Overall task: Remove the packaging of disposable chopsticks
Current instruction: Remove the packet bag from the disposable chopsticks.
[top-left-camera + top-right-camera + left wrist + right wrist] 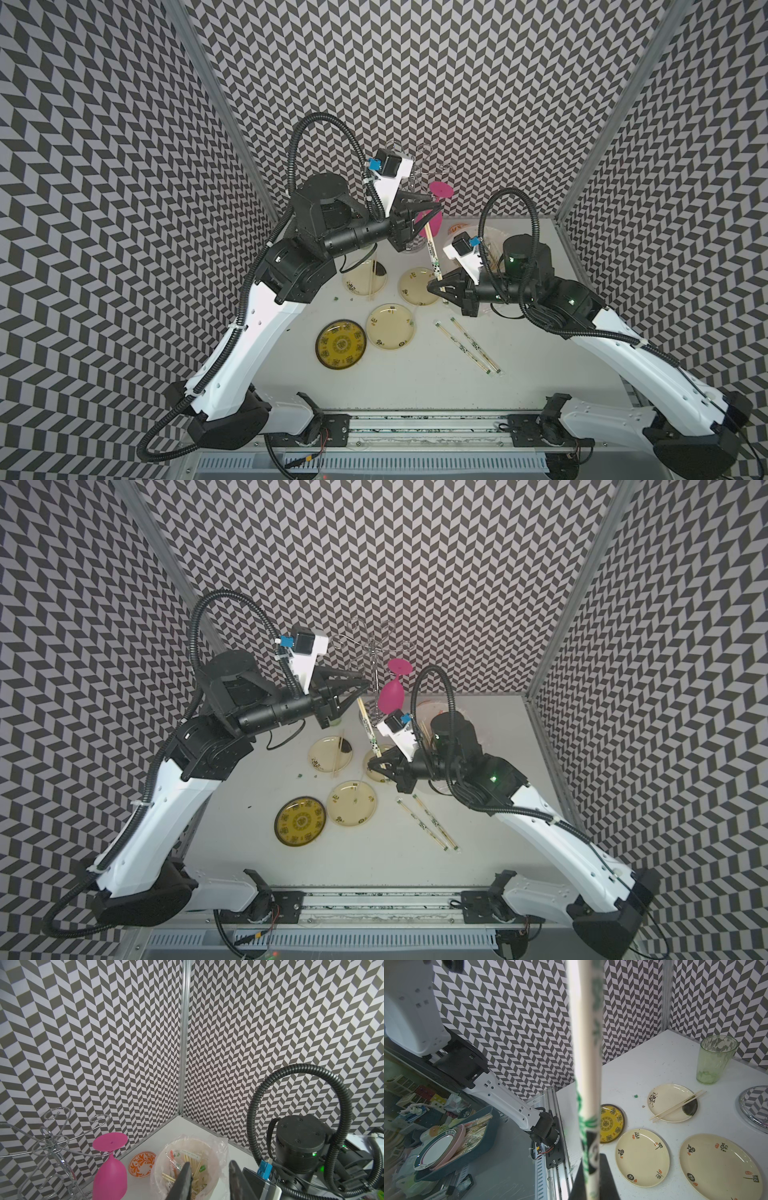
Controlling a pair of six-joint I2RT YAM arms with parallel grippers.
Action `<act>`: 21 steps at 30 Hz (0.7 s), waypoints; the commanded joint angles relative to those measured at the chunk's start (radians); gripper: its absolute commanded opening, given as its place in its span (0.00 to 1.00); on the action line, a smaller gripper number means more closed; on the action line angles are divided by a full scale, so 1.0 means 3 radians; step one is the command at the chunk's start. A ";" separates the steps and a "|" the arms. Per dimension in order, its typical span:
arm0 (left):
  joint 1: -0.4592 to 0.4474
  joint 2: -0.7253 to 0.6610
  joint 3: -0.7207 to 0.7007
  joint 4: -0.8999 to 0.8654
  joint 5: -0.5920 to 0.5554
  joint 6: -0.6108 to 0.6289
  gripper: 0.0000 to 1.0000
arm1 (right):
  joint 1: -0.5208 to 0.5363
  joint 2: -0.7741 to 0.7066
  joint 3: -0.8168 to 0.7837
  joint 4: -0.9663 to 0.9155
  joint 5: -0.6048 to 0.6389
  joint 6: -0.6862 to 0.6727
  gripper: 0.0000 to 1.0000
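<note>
A: Where is the wrapper (434,261) at this moment?
B: Held off the table (415,386), toward 12 o'clock of its middle. The right gripper (439,287) has its jaws clamped on the panda-printed film near the low end. The chopsticks (427,233) inside lean up toward 11 o'clock.
A: And the left side?
B: The left gripper (366,681) sits at the top end of the sticks, jaws a narrow gap apart. Its wrist view shows nothing between them. Whether that pale top is bare wood or under clear film cannot be told.
A: So what makes the pull go well?
B: By the look of it, the left jaws should reach far enough to pinch both sticks squarely, not just the tips. They should then draw straight along the sticks' line toward 11 o'clock. A sideways tug would likely bend the thin bamboo or twist the film. The right jaws probably need to bear on film more than on wood, or the sticks will not slide.
A: What is left to do?
B: Two wrapped pairs (467,347) lie side by side at 4 o'clock. One bare pair (372,282) rests across a plate (353,277) at 10 o'clock.
</note>
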 commanded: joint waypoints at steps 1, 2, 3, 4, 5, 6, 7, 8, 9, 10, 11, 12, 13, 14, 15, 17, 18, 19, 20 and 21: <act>0.0022 -0.0051 -0.0002 0.0003 0.0085 0.0020 0.31 | 0.0028 0.0036 0.0115 0.0054 0.0046 -0.0074 0.00; 0.0019 -0.0046 -0.0007 -0.0006 0.0082 0.0023 0.35 | 0.0030 0.0041 0.0121 0.0058 0.0057 -0.0079 0.00; 0.0020 -0.0045 -0.0011 -0.0013 0.0076 0.0025 0.37 | 0.0030 0.0044 0.0128 0.0060 0.0062 -0.0081 0.00; 0.0019 -0.0051 -0.0024 -0.0013 0.0067 0.0029 0.38 | 0.0030 0.0040 0.0131 0.0057 0.0061 -0.0079 0.00; 0.0019 -0.0055 -0.0039 -0.0013 0.0050 0.0030 0.38 | 0.0035 0.0048 0.0136 0.0057 0.0060 -0.0086 0.00; 0.0020 -0.0060 -0.0051 -0.0008 0.0036 0.0034 0.37 | 0.0035 0.0048 0.0140 0.0049 0.0060 -0.0084 0.00; 0.0027 -0.0061 -0.0058 -0.0010 0.0026 0.0034 0.35 | 0.0038 0.0053 0.0144 0.0042 0.0062 -0.0089 0.00; 0.0024 -0.0064 -0.0063 -0.0013 0.0020 0.0039 0.34 | 0.0043 0.0054 0.0146 0.0036 0.0074 -0.0094 0.00; 0.0029 -0.0064 -0.0063 -0.0013 0.0019 0.0040 0.34 | 0.0041 0.0048 0.0146 0.0034 0.0075 -0.0099 0.00; 0.0029 -0.0062 -0.0065 -0.0018 0.0015 0.0043 0.32 | 0.0041 0.0049 0.0150 0.0032 0.0083 -0.0099 0.00; 0.0029 -0.0065 -0.0068 -0.0018 0.0021 0.0050 0.30 | 0.0041 0.0041 0.0146 0.0031 0.0094 -0.0099 0.00; 0.0029 -0.0061 -0.0069 -0.0018 0.0026 0.0046 0.28 | 0.0044 0.0040 0.0146 0.0026 0.0097 -0.0109 0.00; 0.0029 -0.0056 -0.0068 -0.0018 0.0035 0.0049 0.25 | 0.0046 0.0040 0.0149 0.0020 0.0107 -0.0105 0.00; 0.0030 -0.0056 -0.0068 -0.0013 0.0053 0.0049 0.22 | 0.0046 0.0035 0.0143 0.0019 0.0112 -0.0107 0.00; 0.0032 -0.0056 -0.0068 -0.0009 0.0068 0.0040 0.21 | 0.0046 0.0033 0.0143 0.0021 0.0113 -0.0104 0.00; 0.0033 -0.0065 -0.0068 0.0002 0.0079 0.0038 0.14 | 0.0046 0.0033 0.0137 0.0017 0.0110 -0.0104 0.00; 0.0034 -0.0063 -0.0071 0.0010 0.0085 0.0034 0.12 | 0.0046 0.0034 0.0139 0.0016 0.0113 -0.0104 0.00; 0.0036 -0.0061 -0.0068 0.0017 0.0093 0.0034 0.08 | 0.0046 0.0034 0.0136 0.0014 0.0113 -0.0099 0.00; 0.0034 -0.0061 -0.0068 0.0018 0.0096 0.0039 0.03 | 0.0048 0.0031 0.0136 0.0009 0.0119 -0.0102 0.00; 0.0034 -0.0062 -0.0068 0.0017 0.0090 0.0041 0.00 | 0.0052 0.0033 0.0136 0.0009 0.0131 -0.0094 0.00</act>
